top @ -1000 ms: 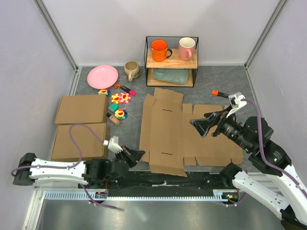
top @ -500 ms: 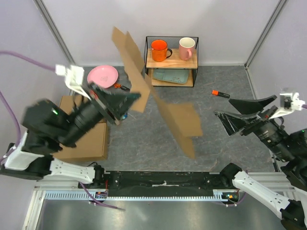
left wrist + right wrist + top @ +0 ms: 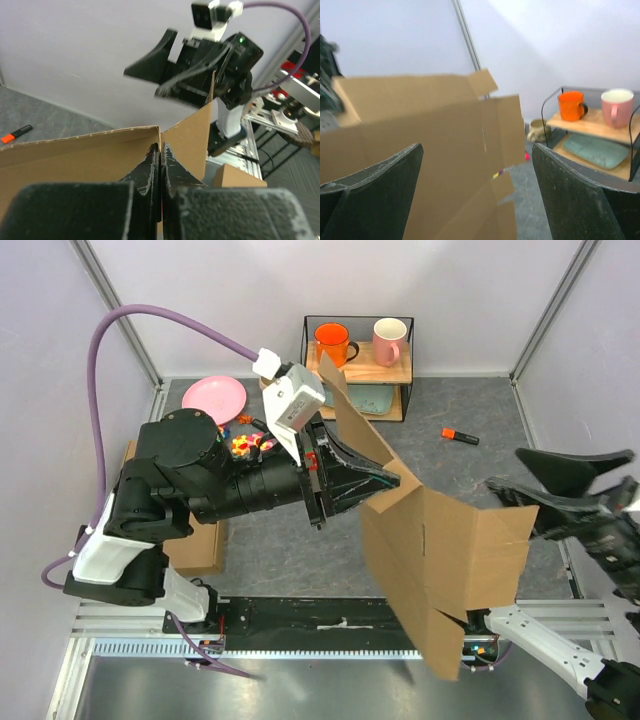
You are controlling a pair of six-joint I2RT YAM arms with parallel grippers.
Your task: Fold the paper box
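The paper box is a brown die-cut cardboard sheet held up in the air, tilted, over the table's near right. My left gripper, raised on its arm, is shut on the sheet's upper edge. In the left wrist view the fingertips pinch the cardboard with no gap. My right gripper stands wide open just right of the sheet, apart from it. In the right wrist view the paper box fills the left side beyond the spread fingers.
A wire rack at the back holds an orange mug and a pink mug. A pink plate and small toys lie back left. An orange marker lies at the right. Flat brown boxes show under the left arm.
The left arm has lifted the sheet off the table and swung it up and to the right. The right gripper has drawn back to the right and risen, still open.
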